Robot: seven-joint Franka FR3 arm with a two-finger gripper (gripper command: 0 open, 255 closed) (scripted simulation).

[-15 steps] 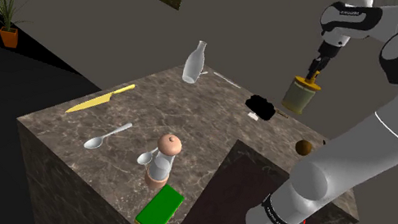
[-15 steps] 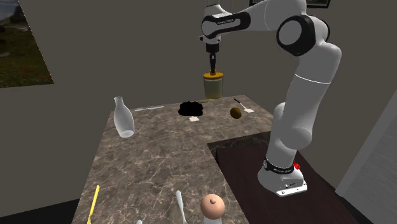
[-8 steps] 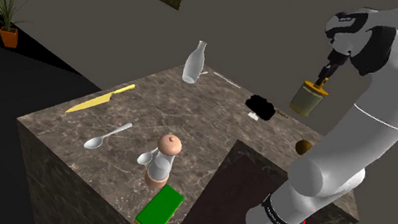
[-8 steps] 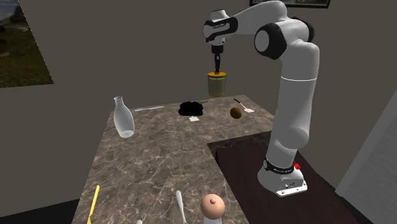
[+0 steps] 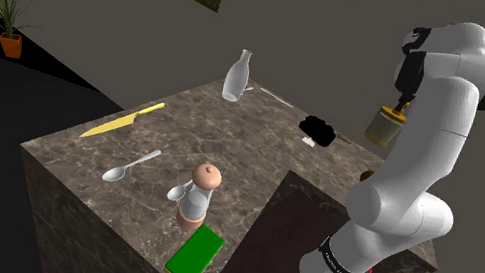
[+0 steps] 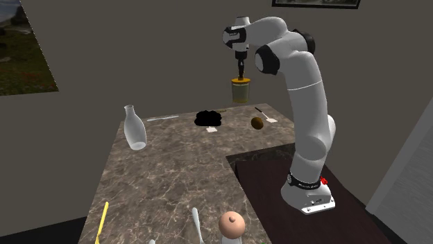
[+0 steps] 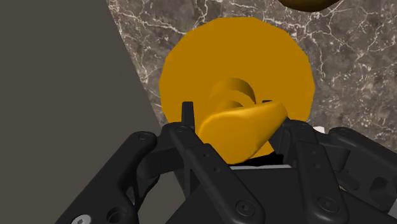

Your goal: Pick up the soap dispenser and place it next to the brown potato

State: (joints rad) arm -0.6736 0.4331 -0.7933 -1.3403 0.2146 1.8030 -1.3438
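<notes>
One soap dispenser (image 5: 383, 126), olive-bodied with an orange top, hangs in the air above the far edge of the bench (image 5: 248, 152), touching nothing below. The black end effector (image 5: 400, 104) comes straight down on it, and in the wrist view its two fingers (image 7: 188, 114) are closed narrowly on the orange pump head (image 7: 242, 124). One brown potato (image 6: 257, 123) lies on the stone beneath it, a little toward the second exterior view's right. Just beside the potato sits one black lump (image 6: 207, 118).

Elsewhere on the bench I count one clear bottle (image 5: 236, 76) standing upright, one yellow knife (image 5: 122, 119), two grey spoons (image 5: 130, 165), one pink-capped grinder (image 5: 199, 192) and one flat green slab (image 5: 194, 255) near the edge. One potted plant (image 5: 10, 10) stands well apart on the floor.
</notes>
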